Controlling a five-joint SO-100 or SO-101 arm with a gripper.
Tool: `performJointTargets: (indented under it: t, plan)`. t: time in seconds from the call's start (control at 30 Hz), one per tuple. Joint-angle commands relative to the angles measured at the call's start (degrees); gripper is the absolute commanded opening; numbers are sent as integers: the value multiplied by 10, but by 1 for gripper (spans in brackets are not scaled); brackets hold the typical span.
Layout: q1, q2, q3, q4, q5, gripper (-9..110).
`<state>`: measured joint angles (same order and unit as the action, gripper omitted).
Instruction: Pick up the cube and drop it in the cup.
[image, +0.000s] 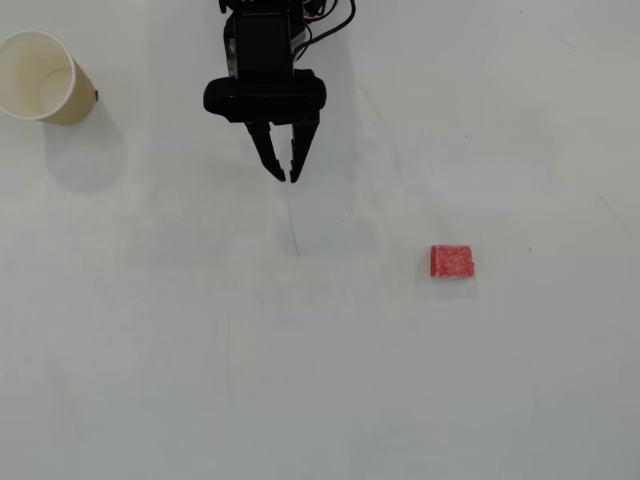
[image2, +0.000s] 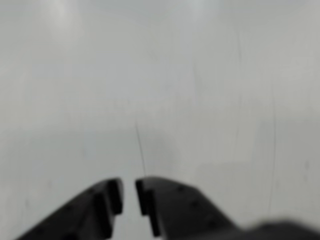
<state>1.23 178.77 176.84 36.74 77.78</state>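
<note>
In the overhead view the small red cube (image: 452, 262) lies on the white table, right of centre. The cream paper cup (image: 78, 98) stands at the far upper left, its white inside showing nothing in it. My black gripper (image: 287, 177) hangs at the top centre, pointing down the picture, well left of and above the cube and well right of the cup. Its fingers are shut with nothing between them. The wrist view shows the gripper (image2: 128, 192) with only a thin slit between the fingertips over bare table; neither cube nor cup appears there.
The white table (image: 320, 380) carries a few faint scratches, one thin dark line running just below the gripper. The arm's body and cables sit at the top edge of the overhead view.
</note>
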Motion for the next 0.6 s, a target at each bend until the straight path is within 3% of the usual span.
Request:
performJointTargets:
  t: [0.0,0.57]
  plan:
    - [-6,11,20,-64,-4,0]
    - [-25,11,21,-214,-5,0]
